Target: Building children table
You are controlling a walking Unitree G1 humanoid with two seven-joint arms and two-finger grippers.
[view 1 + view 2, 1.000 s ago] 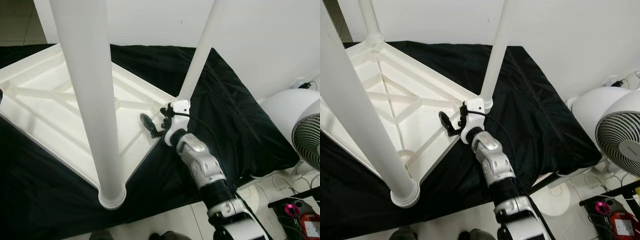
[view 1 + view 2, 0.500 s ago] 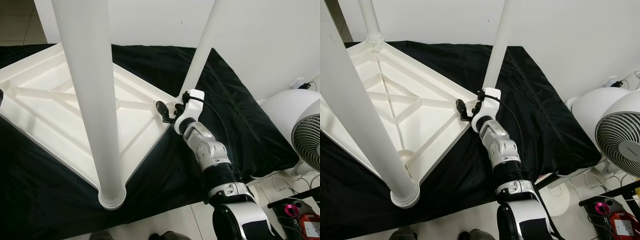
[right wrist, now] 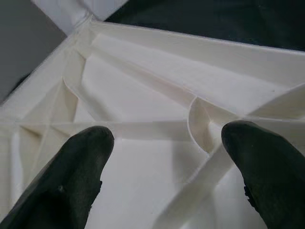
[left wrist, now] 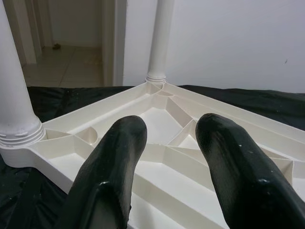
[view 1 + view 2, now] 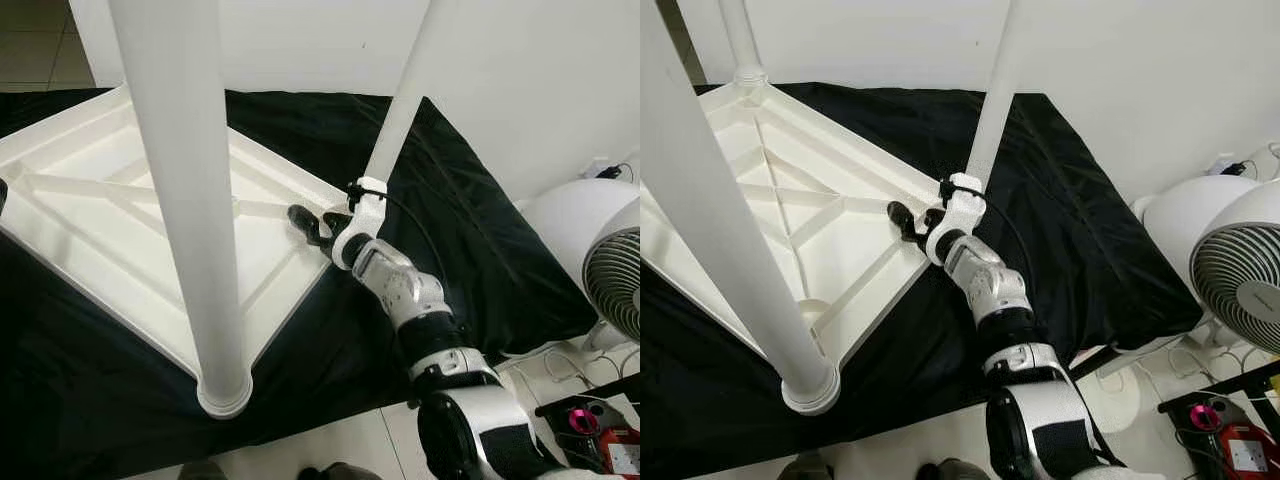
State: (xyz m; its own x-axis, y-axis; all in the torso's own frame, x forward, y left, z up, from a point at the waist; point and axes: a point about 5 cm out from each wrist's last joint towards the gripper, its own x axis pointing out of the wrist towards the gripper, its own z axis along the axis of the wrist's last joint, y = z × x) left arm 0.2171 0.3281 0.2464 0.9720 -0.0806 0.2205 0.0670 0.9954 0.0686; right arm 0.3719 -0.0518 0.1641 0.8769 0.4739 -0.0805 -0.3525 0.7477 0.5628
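1. The white plastic table top (image 5: 790, 215) lies upside down on a black cloth (image 5: 1060, 230), with its ribbed underside facing up to me.
2. I count four white legs standing upright in the corners of the top: one near leg (image 5: 710, 250) close to my head, one far leg (image 5: 740, 40) at the back corner, one left leg at the left corner, and one right leg (image 5: 995, 90) at the corner beside my right arm.
3. In the left wrist view I can see two legs at once, one at the far corner (image 4: 159, 38) and one just beside my left gripper (image 4: 16, 105).
4. My right gripper (image 5: 912, 222) is over the inside of the top, just beside the base of the right leg, with the wrist above the rim of the top.
5. Its two black fingers (image 3: 71, 167) are wide apart and hold nothing; between them I see the ribs and one small round socket (image 3: 202, 124) of the underside.
6. My left gripper (image 4: 167, 157) is low over the top at the opposite side, near one leg base. Its two fingers are apart too, with nothing between them.
7. Beside the cloth, at my right, stand one white fan (image 5: 1240, 280) with a round grille and some cables (image 5: 560, 365) on the floor (image 5: 350, 440).
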